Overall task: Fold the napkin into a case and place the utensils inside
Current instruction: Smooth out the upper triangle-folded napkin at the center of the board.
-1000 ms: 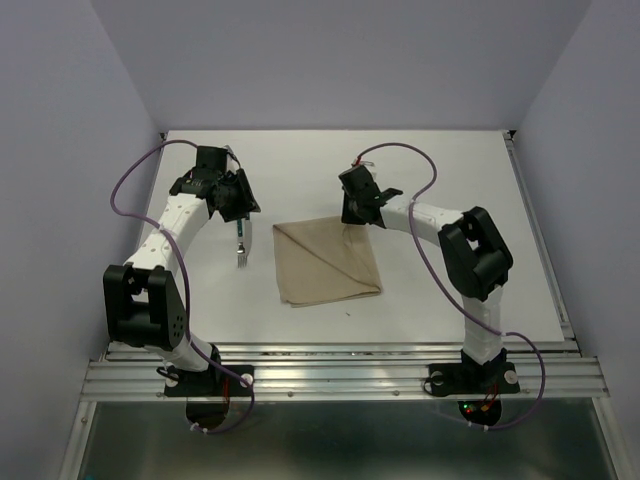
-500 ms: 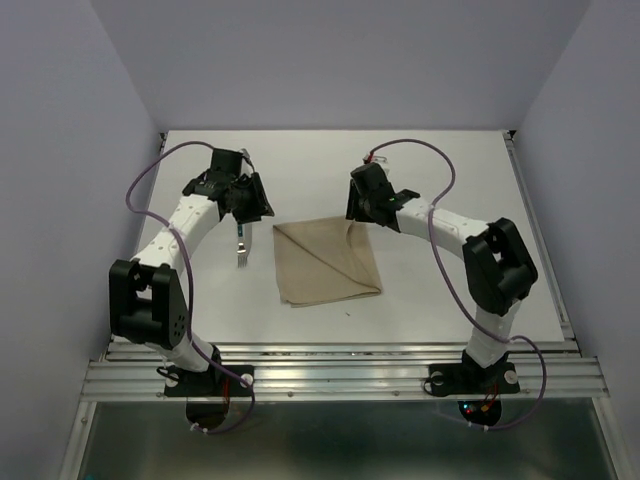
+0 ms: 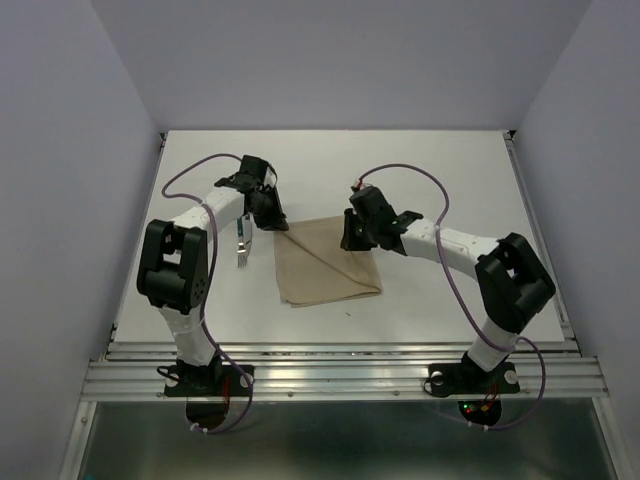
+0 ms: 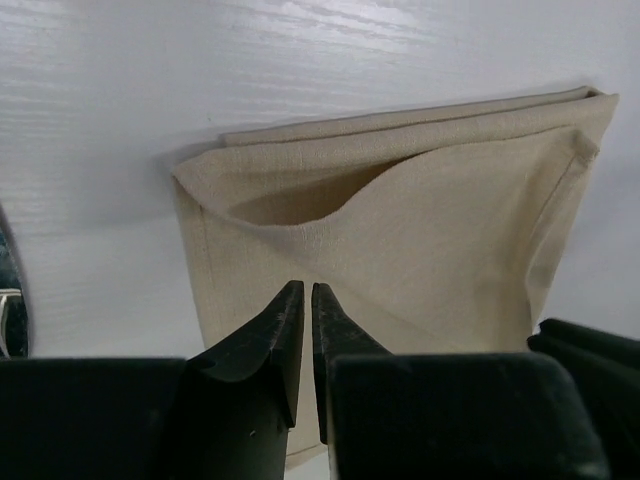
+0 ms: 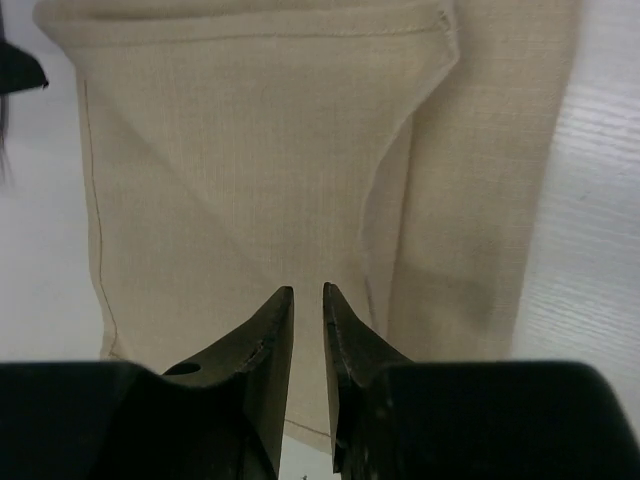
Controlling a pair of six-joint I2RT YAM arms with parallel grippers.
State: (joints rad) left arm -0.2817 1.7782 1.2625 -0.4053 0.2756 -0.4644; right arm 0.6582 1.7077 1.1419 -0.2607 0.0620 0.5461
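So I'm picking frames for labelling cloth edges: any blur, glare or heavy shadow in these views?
Top external: even light, sharp, the napkin barely shadowed. Left wrist: napkin weave crisp, a soft shadow inside its open fold, the fingers dark and slightly blurred. Right wrist: stitching clear, fingers nearly black, no glare.

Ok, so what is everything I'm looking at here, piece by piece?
napkin: one, beige-tan, folded flat, middle of the table
fork: one, silver tines with a dark handle, on the table left of the napkin and apart from it
table: one, white
walls: pale lilac-grey, around the table
rail: silver metal, near edge, carrying the arm bases
cables: two, purple, looping along the arms
arms: two, white and black
left gripper: black, at the napkin's far left corner, jaws almost together; grip unclear
right gripper: black, at the far right corner, likewise
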